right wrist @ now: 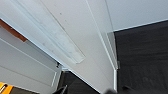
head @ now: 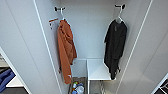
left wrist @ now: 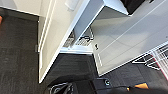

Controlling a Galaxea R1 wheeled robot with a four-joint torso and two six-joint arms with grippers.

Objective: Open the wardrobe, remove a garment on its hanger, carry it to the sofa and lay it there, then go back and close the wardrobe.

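The wardrobe (head: pixel 85 37) stood with both doors swung wide, exposing its interior. The black T-shirt (head: pixel 115 47) hung on its white hanger (head: pixel 119 18) from a hook at the right, its hem draping past a white shelf (head: pixel 98 70). An orange hooded garment (head: pixel 66 50) hung well apart at the left, leaving open room between the two. In the left wrist view a door's lower edge (left wrist: pixel 50 67) cleared the dark carpet (left wrist: pixel 17 50). Both hands were open.

Head view faces open wardrobe (head: pixel 87 37) closely, wrist views downward
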